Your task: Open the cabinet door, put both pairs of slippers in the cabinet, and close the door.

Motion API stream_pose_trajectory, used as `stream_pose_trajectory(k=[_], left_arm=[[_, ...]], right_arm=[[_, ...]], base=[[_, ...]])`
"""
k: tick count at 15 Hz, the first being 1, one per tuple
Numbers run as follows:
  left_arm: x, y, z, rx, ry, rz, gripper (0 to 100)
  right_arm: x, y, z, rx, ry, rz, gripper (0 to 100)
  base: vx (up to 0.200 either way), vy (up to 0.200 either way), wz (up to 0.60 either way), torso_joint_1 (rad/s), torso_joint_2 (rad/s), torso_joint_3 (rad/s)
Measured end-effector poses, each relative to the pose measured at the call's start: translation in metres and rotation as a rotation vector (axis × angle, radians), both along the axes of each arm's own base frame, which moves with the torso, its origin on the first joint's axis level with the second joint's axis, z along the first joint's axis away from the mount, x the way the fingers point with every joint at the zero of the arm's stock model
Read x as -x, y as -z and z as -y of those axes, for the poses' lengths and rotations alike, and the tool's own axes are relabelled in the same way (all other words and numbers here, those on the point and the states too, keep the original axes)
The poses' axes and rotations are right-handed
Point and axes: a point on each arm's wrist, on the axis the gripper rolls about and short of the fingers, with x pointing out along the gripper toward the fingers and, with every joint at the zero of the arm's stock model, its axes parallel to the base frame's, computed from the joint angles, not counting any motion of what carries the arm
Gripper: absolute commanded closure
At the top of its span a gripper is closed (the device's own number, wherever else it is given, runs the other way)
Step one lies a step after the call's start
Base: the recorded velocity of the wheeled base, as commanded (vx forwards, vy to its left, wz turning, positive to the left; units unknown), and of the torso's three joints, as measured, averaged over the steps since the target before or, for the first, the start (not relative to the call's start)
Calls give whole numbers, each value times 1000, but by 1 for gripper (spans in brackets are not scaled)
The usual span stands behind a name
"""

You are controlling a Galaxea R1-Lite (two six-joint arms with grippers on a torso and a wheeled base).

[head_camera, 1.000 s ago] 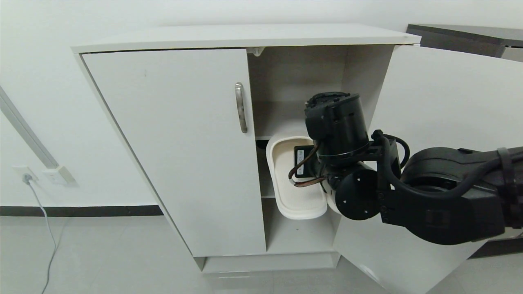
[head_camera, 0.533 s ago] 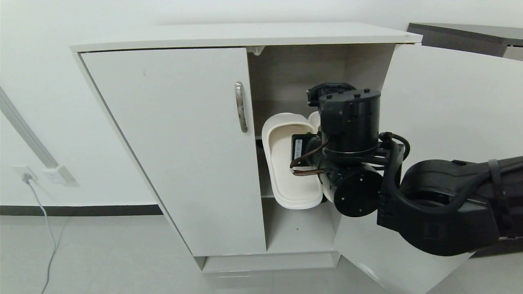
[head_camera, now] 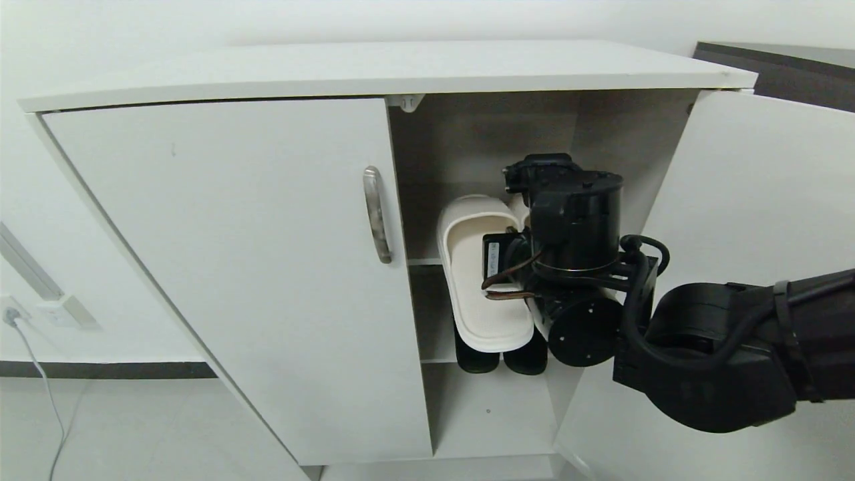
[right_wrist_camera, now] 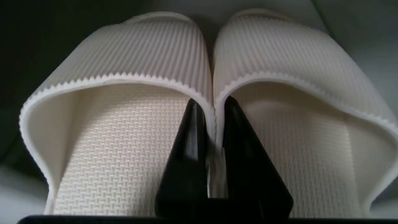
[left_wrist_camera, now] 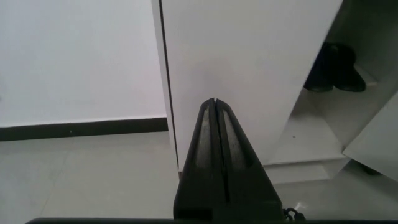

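A pair of white slippers [head_camera: 477, 280] is held about level, toes inward, in the cabinet's [head_camera: 401, 67] open right half, across the upper shelf edge. My right gripper [right_wrist_camera: 211, 112] is shut on them, pinching the two inner side walls of the white slippers [right_wrist_camera: 124, 124] together. Just below, a black pair [head_camera: 501, 357] stands on the middle shelf, heels outward. The right door [head_camera: 748, 200] is swung wide open; the left door [head_camera: 234, 267] with its metal handle [head_camera: 376, 214] is closed. My left gripper [left_wrist_camera: 214, 106] is shut and empty, low in front of the left door, with the black slippers [left_wrist_camera: 336, 65] off to one side.
The bottom shelf [head_camera: 487, 414] is bare. My right forearm [head_camera: 721, 354] crosses in front of the open door. A wall socket with a cable [head_camera: 10, 314] is at the far left. A dark piece of furniture [head_camera: 788, 67] stands behind the cabinet on the right.
The right arm has moved the white slippers at about the same height, by the upper shelf edge. The head camera has shifted, and the black slippers are no longer hidden by the white ones.
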Motion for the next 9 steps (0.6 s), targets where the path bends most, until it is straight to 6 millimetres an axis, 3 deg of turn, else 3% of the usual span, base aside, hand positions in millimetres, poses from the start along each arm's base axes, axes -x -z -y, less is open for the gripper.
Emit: stream_pose_trajectory(k=[5,9], left_arm=[[0,0,0,1,-1,-2,100],[0,0,0,1,-1,-2,100]], right_arm=[[-10,-9,0,7,9,-8,100],[-31,-26,-3,-3,32,-19,100]], base=[[0,0,0,0,0,0],[0,0,0,0,0,0]])
